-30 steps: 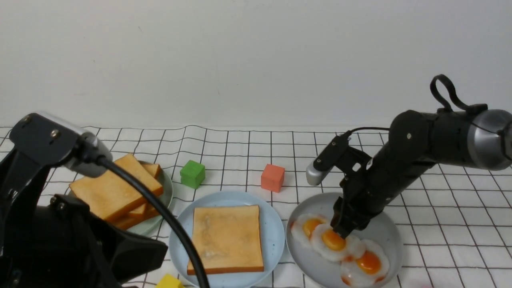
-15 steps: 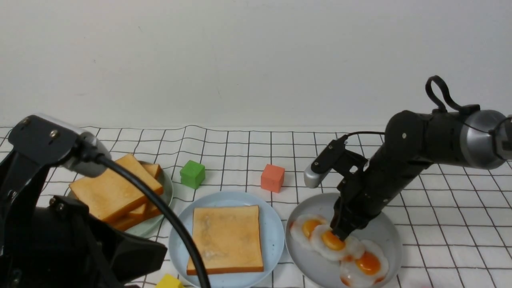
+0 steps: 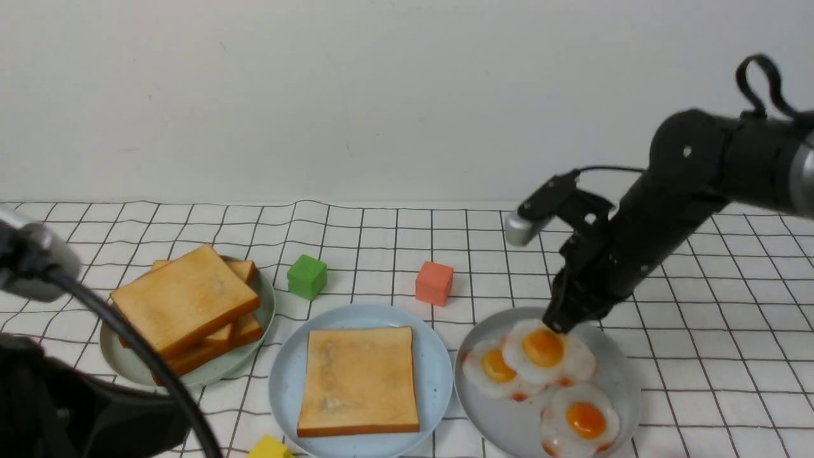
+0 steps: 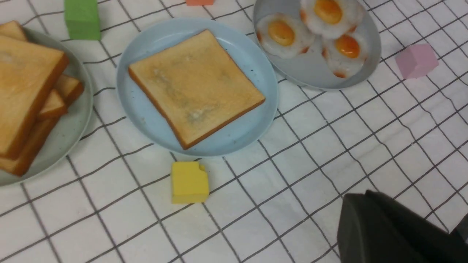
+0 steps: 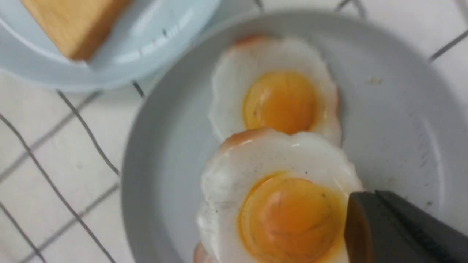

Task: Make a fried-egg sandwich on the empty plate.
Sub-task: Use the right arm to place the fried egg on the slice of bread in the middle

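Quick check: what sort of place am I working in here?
Probably a lab tabletop mock-up, not a real kitchen: grid-print cloth, bare white wall, and a green cube and orange cube lying loose on the cloth.

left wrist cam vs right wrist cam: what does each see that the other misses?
Only left wrist: the toast stack on the pale green plate, the green block, yellow block and pink block.
Only right wrist: a finger of the right gripper pinching the top fried egg at its edge.
Both: the sky-blue plate with one toast slice, the grey plate, and a second egg partly overlapped by the top one.
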Motion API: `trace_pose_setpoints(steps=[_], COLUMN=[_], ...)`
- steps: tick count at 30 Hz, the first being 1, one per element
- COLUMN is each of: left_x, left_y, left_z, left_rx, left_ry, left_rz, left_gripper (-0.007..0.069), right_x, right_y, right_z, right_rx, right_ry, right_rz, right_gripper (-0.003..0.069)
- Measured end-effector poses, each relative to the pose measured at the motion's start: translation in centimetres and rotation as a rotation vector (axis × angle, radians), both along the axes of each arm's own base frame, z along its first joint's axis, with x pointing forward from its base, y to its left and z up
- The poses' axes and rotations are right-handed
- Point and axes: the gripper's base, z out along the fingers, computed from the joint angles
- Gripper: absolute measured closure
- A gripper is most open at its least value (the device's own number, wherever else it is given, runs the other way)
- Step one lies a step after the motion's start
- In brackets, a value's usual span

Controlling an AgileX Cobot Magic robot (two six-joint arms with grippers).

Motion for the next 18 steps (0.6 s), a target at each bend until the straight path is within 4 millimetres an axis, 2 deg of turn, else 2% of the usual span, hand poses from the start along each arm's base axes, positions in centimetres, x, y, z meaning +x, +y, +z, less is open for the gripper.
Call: trace_pose_setpoints(steps=[2, 4, 7, 8, 10, 12, 14, 18], left_x=[-0.7, -1.2, -1.9, -2.3, -2.9, -3.0, -3.2, -3.2], left_y=[0.8, 1.4, 2.1, 2.5, 2.9, 3.0, 3.1, 3.1], left_z=[0.2, 0.3, 0.4, 0.6, 0.8, 0.8, 0.9, 0.9], left_rx=[0.011, 0.016, 0.012, 0.001, -0.016, -0.021, -0.027, -0.027], left_ry=[-0.004, -0.007, -0.018, -0.027, -0.039, -0.043, -0.044, -0.044], left_rz=[0.026, 0.048, 0.081, 0.095, 0.112, 0.114, 0.116, 0.116], left_gripper=[0.0629, 0.0628, 0.0627, 0.0627, 0.0626, 0.0624, 0.0622, 0.062], right_x=[0.1, -0.2, -0.8, -1.0, -1.3, -1.4, -1.0, -0.5], right_y=[1.4, 2.9, 6.0, 7.8, 10.3, 11.1, 12.4, 13.0], right_z=[1.8, 2.6, 2.8, 2.4, 0.9, 0.1, -2.2, -4.1], right_rx=[0.074, 0.141, 0.242, 0.286, 0.312, 0.312, 0.3, 0.296], right_ry=[-0.015, -0.019, -0.009, -0.013, -0.014, -0.013, -0.015, -0.017], right_rz=[-0.02, -0.025, -0.023, -0.025, -0.023, -0.024, -0.041, -0.073], right_gripper=[0.0657, 0.0657, 0.0657, 0.0657, 0.0657, 0.0657, 0.0652, 0.0622])
